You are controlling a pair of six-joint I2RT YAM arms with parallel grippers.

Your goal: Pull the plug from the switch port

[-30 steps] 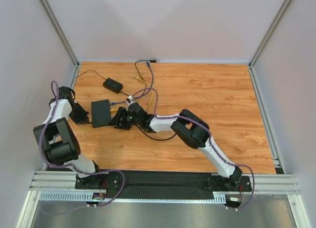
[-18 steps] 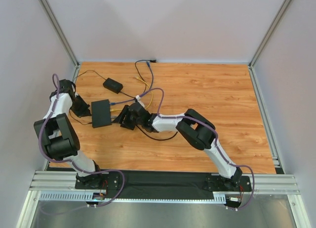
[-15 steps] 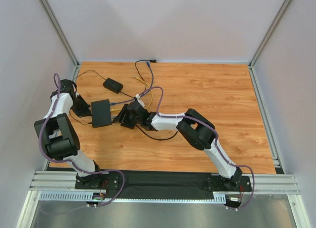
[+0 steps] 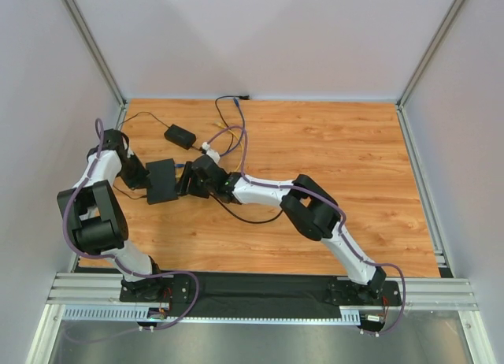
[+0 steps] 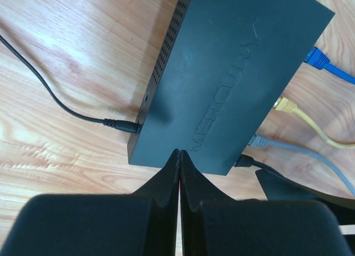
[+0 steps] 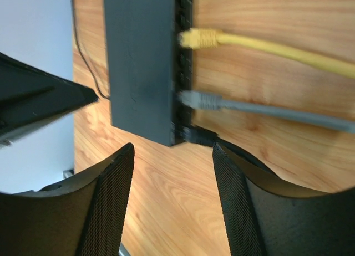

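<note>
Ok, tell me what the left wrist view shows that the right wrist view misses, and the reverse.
Left wrist only: the blue plug, the raised lettering on the switch, and the vent holes along its side. Right wrist only: the socket row at a steep slant, with the open right gripper just short of the switch's corner. Both: the switch, yellow plug, grey plug and black plug.

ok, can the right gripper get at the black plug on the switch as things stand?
Probably yes: the right gripper is open, and the black plug sits just ahead of it at the corner of the switch, with nothing between.
</note>
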